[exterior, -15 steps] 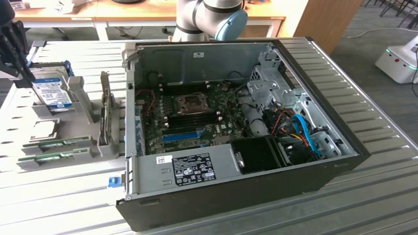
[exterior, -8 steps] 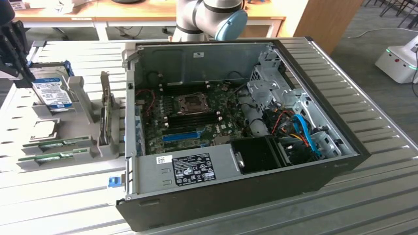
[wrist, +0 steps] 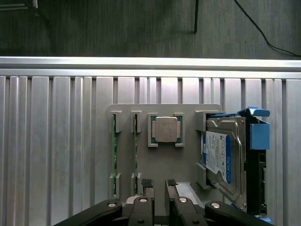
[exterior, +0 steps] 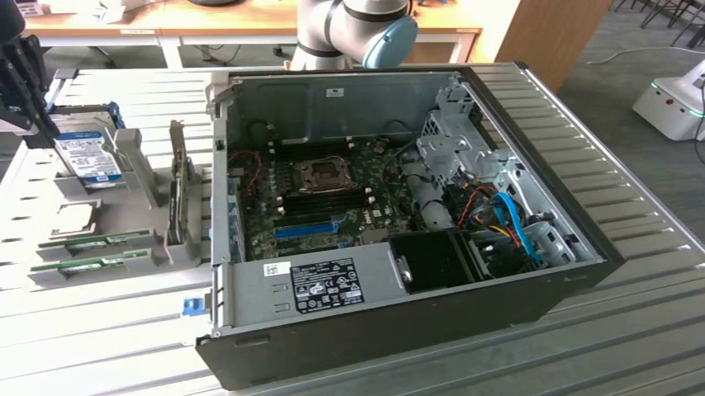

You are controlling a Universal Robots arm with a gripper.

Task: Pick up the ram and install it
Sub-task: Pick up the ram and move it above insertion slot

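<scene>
Slatted surface (wrist: 47, 141) lies open beside the holder (wrist: 188, 160), where ram (wrist: 114, 150) and a second stick (wrist: 136, 150) stand close together, with processor (wrist: 166, 129) and tall hard drive (wrist: 218, 155) crowding one side.

Ribbed alu bench (exterior: 628, 190), pale grey, evenly lit. Ext. view: wood desks (exterior: 220, 33) w/ white legs at 11–12, wood panel (exterior: 556, 37) at 1, grey carpet floor (exterior: 622, 70) at 2, w/ a white unit (exterior: 674, 103) w/ green light on it. Wrist view: dark carpet past bench edge, black cable (wrist: 263, 33) on it.
</scene>
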